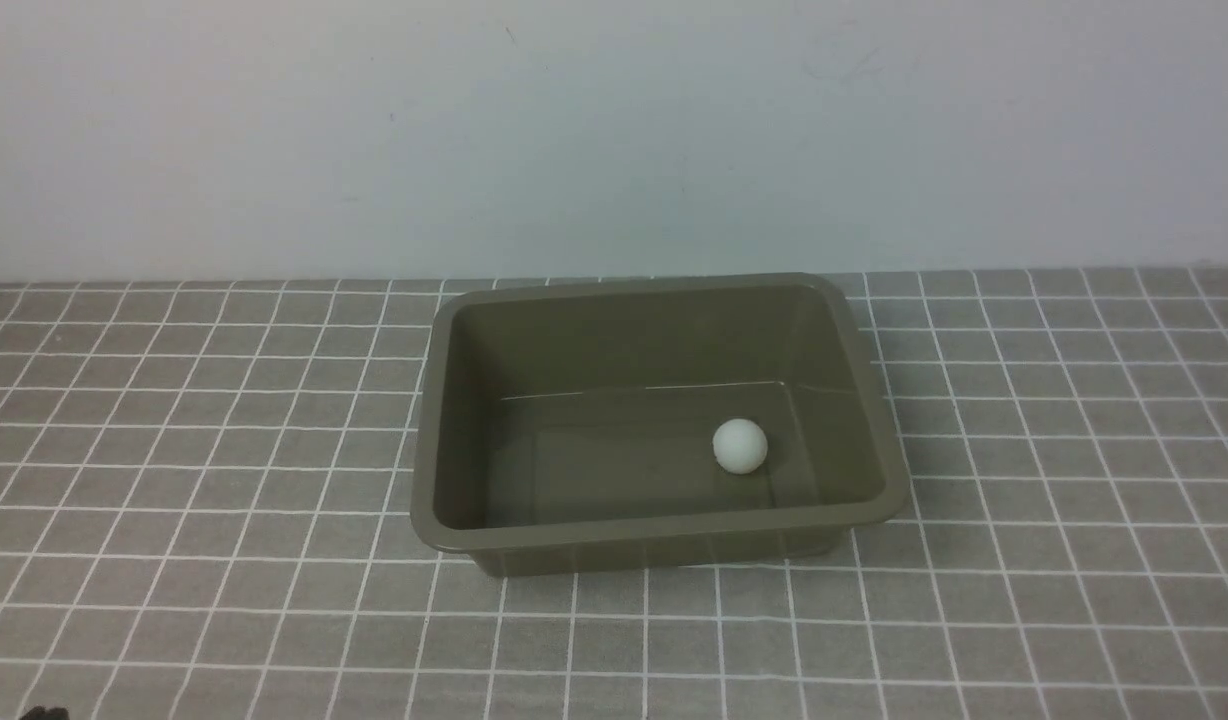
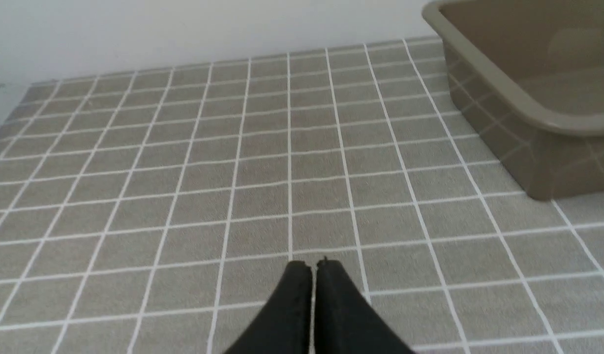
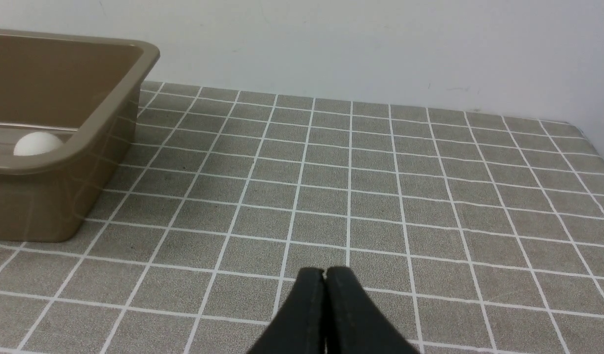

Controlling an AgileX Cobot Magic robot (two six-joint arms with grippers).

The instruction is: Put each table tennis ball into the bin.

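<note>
A white table tennis ball [image 1: 740, 445] lies on the floor of the olive-green bin [image 1: 444, 400], toward its right side; the right wrist view shows the ball [image 3: 36, 143] just over the bin's rim [image 3: 110, 110]. In the left wrist view my left gripper [image 2: 313, 265] is shut and empty above the checked cloth, with the bin's corner [image 2: 479, 59] well away from it. My right gripper [image 3: 325, 271] is likewise shut with nothing in it, over bare cloth to the right of the bin. Neither gripper shows in the front view.
A grey cloth [image 1: 174, 450] with a white grid covers the table. A plain white wall [image 1: 614, 130] runs along the back edge. The cloth's right edge [image 3: 589, 142] shows in the right wrist view.
</note>
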